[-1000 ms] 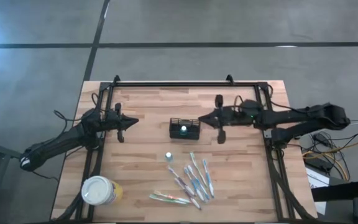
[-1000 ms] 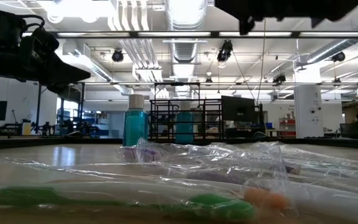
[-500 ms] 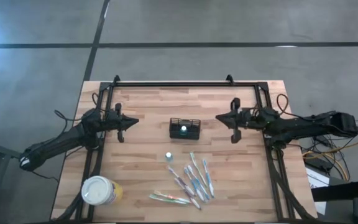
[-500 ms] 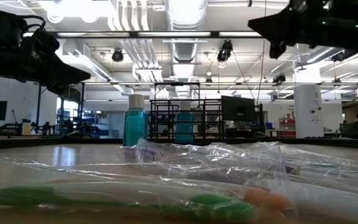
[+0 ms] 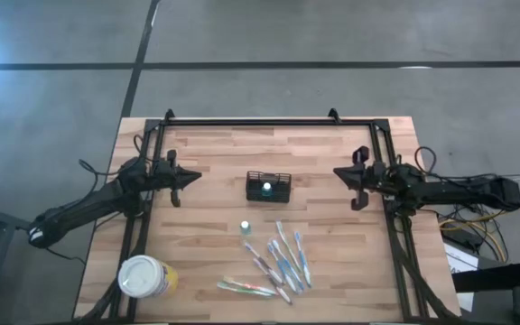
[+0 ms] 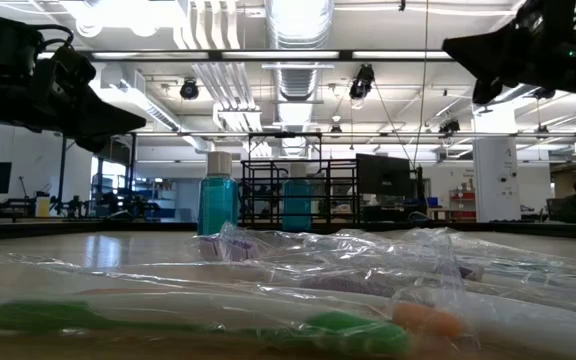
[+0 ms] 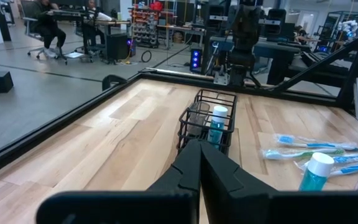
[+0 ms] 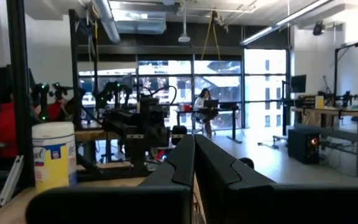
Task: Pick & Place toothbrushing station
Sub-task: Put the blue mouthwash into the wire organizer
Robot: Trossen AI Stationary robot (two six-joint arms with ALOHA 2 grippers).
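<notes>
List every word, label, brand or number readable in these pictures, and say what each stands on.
No text reads clearly anywhere.
White wipes canister on the table: its yellow label carries print, too blurred to read.
Yellow cup: no legible marking.
Teal bottles and bagged toothbrushes: no print resolvable.

Toothbrushing station (image 5: 268, 187): small black wire-mesh caddy with compartments, standing upright on the wooden table (image 5: 215, 153), a teal bottle inside, just beyond the loose small bottle (image 5: 245, 227)
</notes>
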